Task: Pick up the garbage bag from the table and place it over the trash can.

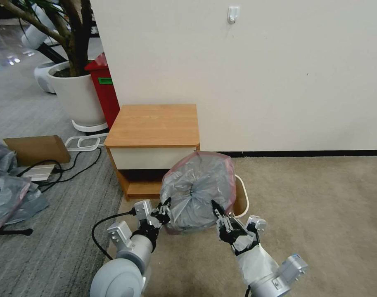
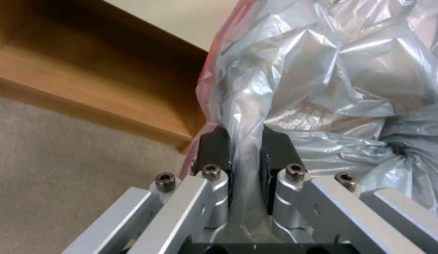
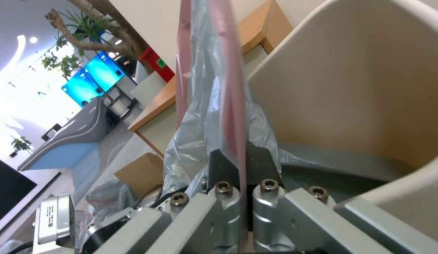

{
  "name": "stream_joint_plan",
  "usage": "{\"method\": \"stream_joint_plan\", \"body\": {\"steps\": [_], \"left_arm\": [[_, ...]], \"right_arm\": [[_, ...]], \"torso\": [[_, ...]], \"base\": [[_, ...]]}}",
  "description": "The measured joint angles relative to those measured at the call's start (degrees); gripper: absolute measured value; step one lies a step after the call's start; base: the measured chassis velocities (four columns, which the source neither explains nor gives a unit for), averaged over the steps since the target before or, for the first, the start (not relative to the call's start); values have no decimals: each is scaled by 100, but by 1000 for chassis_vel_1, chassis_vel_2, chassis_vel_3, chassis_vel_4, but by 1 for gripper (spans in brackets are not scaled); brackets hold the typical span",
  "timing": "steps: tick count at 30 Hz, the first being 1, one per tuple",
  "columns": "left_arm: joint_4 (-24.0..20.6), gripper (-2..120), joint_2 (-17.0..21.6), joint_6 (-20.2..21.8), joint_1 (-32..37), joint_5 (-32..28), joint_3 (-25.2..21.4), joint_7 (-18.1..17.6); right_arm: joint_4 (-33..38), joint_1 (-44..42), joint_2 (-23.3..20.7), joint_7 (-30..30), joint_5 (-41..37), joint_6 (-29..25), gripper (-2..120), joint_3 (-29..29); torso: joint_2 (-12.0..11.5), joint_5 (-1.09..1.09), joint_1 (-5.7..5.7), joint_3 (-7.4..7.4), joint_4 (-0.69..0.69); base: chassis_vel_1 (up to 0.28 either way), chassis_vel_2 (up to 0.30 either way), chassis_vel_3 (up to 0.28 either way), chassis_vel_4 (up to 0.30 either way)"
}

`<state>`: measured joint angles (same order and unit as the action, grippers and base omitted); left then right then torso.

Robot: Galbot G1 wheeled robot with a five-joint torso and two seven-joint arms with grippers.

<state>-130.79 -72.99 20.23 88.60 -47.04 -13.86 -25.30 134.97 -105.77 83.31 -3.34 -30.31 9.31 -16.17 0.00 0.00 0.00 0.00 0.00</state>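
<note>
Pinching a fold of crinkled grey plastic between its two dark pads, the left tool [image 2: 245,150] grips the garbage bag [image 1: 198,189] on the bag's left side, low in front of the robot. The right tool [image 3: 241,165] is likewise pressed together on the bag, its pads clamped on the pinkish-red rim at the bag's right edge. In the head view the left tool [image 1: 165,210] and the right tool [image 1: 218,212] sit on opposite sides of the bag, which hangs stretched and bunched between them, its pink rim arching across the top and its grey body puckered toward a gathered knot near the middle.

Just behind and to the right of the bag stands the trash can [image 1: 242,196], cream-beige, most of it hidden by the plastic; a curve of its rolled rim and some of its inner wall show. From the right wrist view the can's pale inner wall [image 3: 351,91] rises close beside the clamped rim. The bag is off the floor and held in the air in front of the can's mouth, not yet drawn over its rim.

Farther back, the table [image 1: 155,123] stands against the white wall, its wooden top bare. To its left are a red bin [image 1: 103,88] and a white plant pot [image 1: 74,93], and a heap of grey plastic [image 1: 8,189] lies on the floor at the far left.
</note>
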Motion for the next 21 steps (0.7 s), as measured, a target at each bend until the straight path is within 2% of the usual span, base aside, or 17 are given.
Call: {"method": "stream_joint_plan", "body": {"steps": [21], "left_arm": [[82, 9, 29, 20, -164, -364, -160, -153]], "right_arm": [[92, -339, -126, 6, -6, -217, 0, -358]], "torso": [[0, 0, 0, 0, 0]], "base": [[0, 0, 0, 0]]}}
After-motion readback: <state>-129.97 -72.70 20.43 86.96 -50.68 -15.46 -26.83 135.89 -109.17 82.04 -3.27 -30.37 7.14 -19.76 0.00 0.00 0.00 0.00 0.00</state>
